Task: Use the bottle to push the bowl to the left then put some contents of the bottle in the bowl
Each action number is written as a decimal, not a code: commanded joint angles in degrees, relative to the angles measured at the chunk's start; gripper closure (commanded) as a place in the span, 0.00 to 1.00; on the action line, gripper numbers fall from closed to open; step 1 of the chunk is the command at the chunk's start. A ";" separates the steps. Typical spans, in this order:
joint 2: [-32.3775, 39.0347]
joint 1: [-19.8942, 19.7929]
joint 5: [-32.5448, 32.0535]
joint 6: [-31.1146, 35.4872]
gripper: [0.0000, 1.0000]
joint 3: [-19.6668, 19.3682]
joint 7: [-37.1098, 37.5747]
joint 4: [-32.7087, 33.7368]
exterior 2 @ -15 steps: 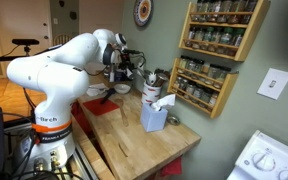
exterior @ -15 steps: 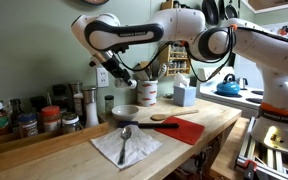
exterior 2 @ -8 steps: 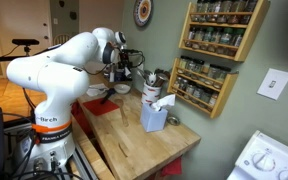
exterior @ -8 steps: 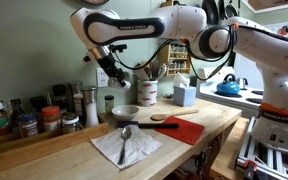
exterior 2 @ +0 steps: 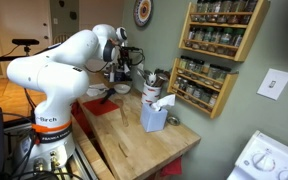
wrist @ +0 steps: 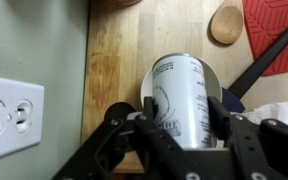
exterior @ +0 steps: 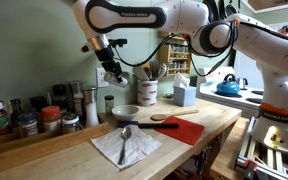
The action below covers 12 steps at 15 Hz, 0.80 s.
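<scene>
1. While my gripper (wrist: pixel 184 118) hangs high above the counter, its fingers are closed about halfway on the bottle (wrist: pixel 180 85). One finger presses each side of the printed label, and the bottle touches no surface.
2. Well below my gripper (exterior: pixel 112 74), slightly toward the counter's front edge, the bowl (exterior: pixel 126 112) sits upright on the wooden counter (exterior: pixel 212 120). It is well apart from the bottle.
3. My judgement is that the bottle is in hand, but I cannot tell whether the push to the left is done. Nothing falls from the bottle, and I cannot see inside the bowl. Pouring seems left to do, which means lowering the bottle over the bowl and tipping it.
4. Only the wrist view shows the grip and the label. It also shows a wall outlet (wrist: pixel 9 115) beside my tool and a wooden spoon (wrist: pixel 224 22) far beneath. I can pick out the bowl there, behind the bottle.
5. Only the exterior views show my height above the bowl. One also shows a metal spoon (exterior: pixel 125 135) lying on a napkin (exterior: pixel 124 148) in front of the bowl. In an exterior view my gripper (exterior 2: pixel 124 68) appears too small to judge its hold.
</scene>
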 commanded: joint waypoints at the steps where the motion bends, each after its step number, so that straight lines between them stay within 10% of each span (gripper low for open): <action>1: -2.30 -0.58 3.19 0.36 0.69 0.83 -0.63 -1.27; 12: -3.34 -0.11 6.15 6.00 0.69 3.04 -5.08 -0.71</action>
